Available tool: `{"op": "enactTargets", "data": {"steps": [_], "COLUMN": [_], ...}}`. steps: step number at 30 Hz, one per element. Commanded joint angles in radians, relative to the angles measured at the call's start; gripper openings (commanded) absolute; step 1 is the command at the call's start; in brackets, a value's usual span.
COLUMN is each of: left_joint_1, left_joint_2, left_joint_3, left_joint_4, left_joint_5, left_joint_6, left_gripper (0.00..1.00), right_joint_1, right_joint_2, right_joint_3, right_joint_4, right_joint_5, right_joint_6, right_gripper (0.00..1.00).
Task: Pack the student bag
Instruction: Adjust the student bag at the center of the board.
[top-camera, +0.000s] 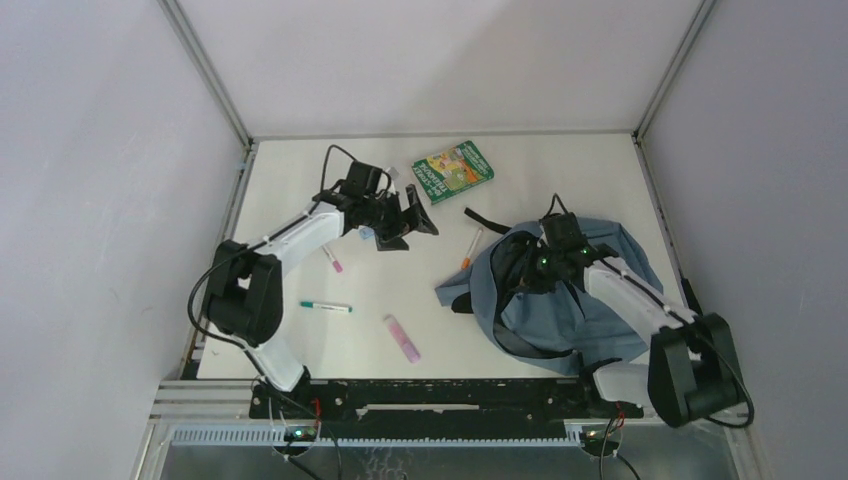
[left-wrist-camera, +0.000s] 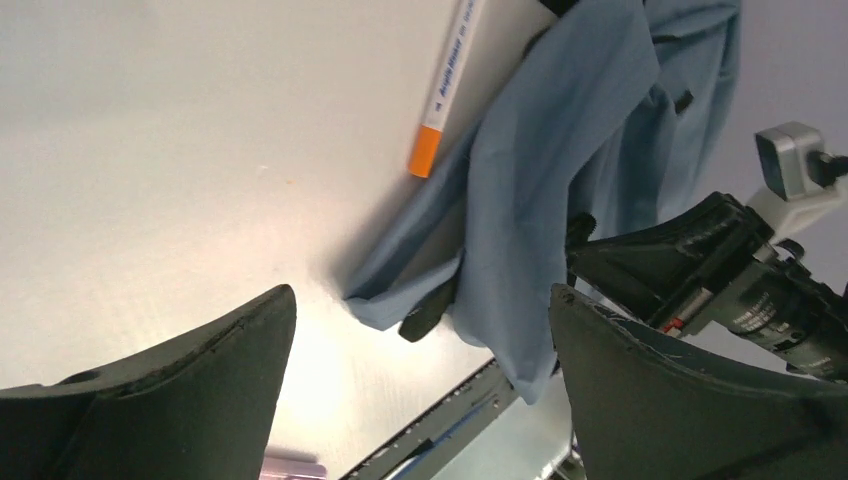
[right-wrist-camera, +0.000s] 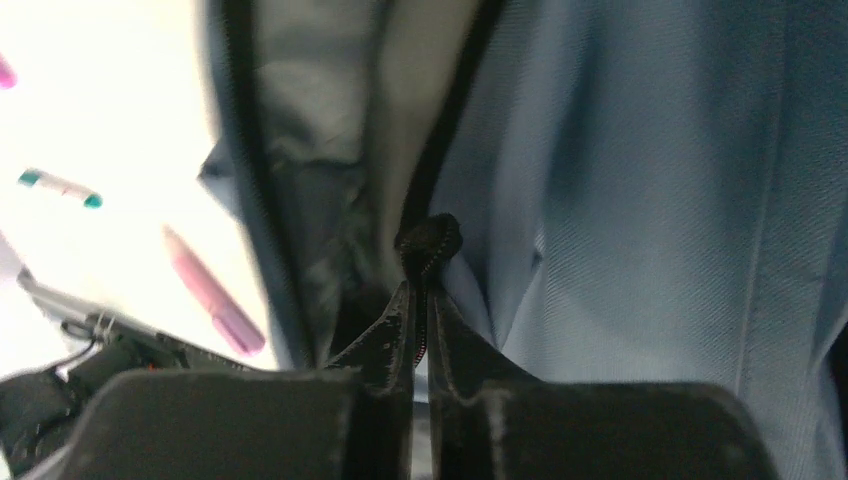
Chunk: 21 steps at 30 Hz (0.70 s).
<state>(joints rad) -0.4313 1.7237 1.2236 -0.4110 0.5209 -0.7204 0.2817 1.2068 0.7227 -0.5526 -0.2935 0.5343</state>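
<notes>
The student bag (top-camera: 590, 300), dusty-blue with black straps, lies crumpled at the right of the table. My right gripper (top-camera: 530, 268) sits on its left side. In the right wrist view it (right-wrist-camera: 428, 315) is shut on a black zip pull (right-wrist-camera: 428, 243) beside an open zip line of the bag (right-wrist-camera: 650, 200). My left gripper (top-camera: 412, 215) is open and empty, held above the table left of the bag. In its wrist view the jaws (left-wrist-camera: 420, 320) stand wide apart, facing the bag's edge (left-wrist-camera: 560, 180) and an orange-capped marker (left-wrist-camera: 445, 90).
A green picture book (top-camera: 453, 170) lies at the back centre. The orange-capped marker (top-camera: 471, 247) lies by the bag's left edge. A pink-tipped marker (top-camera: 331, 260), a teal pen (top-camera: 325, 306) and a pink highlighter (top-camera: 401, 337) lie on the left half of the table.
</notes>
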Motion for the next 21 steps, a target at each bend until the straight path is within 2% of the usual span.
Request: {"op": "enactTargets", "data": {"steps": [1,2,5,6,8,14,19,21], "left_joint_1": [0.022,0.028,0.046,0.052,0.062,0.065,0.065,0.065], "left_joint_2": [-0.106,-0.118,-0.158,-0.167,-0.174,-0.152,-0.146,-0.151], "left_joint_3": [0.032,0.039,0.043,0.045,0.054,0.090,0.100,0.095], "left_joint_4": [-0.069,-0.084,-0.102,-0.100,-0.099,-0.094,-0.061,-0.030], "left_joint_5": [-0.173,-0.226,-0.309,-0.316,-0.315,-0.326,-0.355,-0.379], "left_joint_6": [0.069,0.078,0.092,0.095,0.099,0.075,0.046,0.039], "left_gripper": [1.00,1.00,1.00,1.00,1.00,1.00,1.00,1.00], "right_joint_1": [-0.006,-0.011,-0.027,-0.032,-0.050,-0.051,0.063,0.087], "right_joint_2": [0.096,0.105,0.098,0.094,0.091,0.040,-0.046,-0.071], "right_joint_3": [0.001,0.003,0.013,0.018,0.024,0.060,0.178,0.237], "right_joint_4": [-0.002,-0.019,-0.075,-0.100,-0.140,-0.176,-0.202,-0.206], "right_joint_5": [0.135,0.168,0.280,0.361,0.428,0.452,0.438,0.441], "right_joint_6": [0.031,0.030,0.030,0.033,0.036,0.027,0.019,0.022], "right_gripper": [0.15,0.24,0.38,0.43,0.45,0.50,0.69,0.72]}}
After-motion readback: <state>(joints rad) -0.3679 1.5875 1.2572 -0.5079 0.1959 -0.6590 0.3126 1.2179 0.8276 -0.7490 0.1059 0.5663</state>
